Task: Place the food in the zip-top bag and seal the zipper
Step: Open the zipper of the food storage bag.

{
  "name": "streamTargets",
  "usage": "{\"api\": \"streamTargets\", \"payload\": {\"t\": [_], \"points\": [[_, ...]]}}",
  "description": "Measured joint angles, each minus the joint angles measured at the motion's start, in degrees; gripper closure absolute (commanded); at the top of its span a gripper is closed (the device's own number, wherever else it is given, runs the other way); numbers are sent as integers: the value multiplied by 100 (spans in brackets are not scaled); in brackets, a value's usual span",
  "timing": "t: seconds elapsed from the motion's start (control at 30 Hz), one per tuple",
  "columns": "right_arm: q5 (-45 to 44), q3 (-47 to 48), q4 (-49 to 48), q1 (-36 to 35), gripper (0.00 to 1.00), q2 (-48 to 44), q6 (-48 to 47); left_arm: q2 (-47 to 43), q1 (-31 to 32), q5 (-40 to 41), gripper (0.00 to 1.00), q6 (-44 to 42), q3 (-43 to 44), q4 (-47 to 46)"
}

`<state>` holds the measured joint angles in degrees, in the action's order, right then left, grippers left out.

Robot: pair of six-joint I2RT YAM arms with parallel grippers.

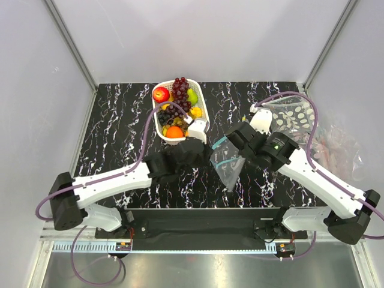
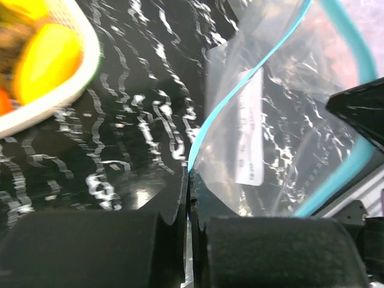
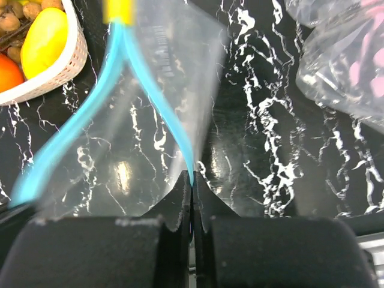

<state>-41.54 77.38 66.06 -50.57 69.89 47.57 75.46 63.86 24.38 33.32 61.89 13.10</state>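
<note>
Teal zipper is what both arms have hold of: the left tool is pinched together on one lip of it and the right tool is pinched on the other, as far as we can tell. That leaves the bag stretched between them, near the right side of the basket. We can't tell if its bottom rests on the desk. All the food we can see sits in that basket, none in the bag. We reckon the step is spreading the mouth, so pull the two lips apart gently and evenly. Yank, and the thin film probably slips out or twists. We'd want the opening facing the basket and wide enough for the apple before either tool lets go.
</note>
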Motion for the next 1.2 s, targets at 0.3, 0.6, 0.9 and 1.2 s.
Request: {"api": "streamTargets", "payload": {"t": [0.3, 0.6, 0.9, 1.2], "points": [[378, 96, -229, 11, 100, 400, -894, 516, -13, -501, 43, 251, -46, -557], [1014, -249, -841, 13, 100, 365, -1364, 575, -337, -1163, 63, 291, -87, -922], [1204, -431, -946, 15, 100, 232, -1453, 981, -463, -1517, 100, 323, -166, -970], [944, -435, -750, 17, 100, 297, -1416, 970, -949, -1508, 100, 367, -321, -669]]}}
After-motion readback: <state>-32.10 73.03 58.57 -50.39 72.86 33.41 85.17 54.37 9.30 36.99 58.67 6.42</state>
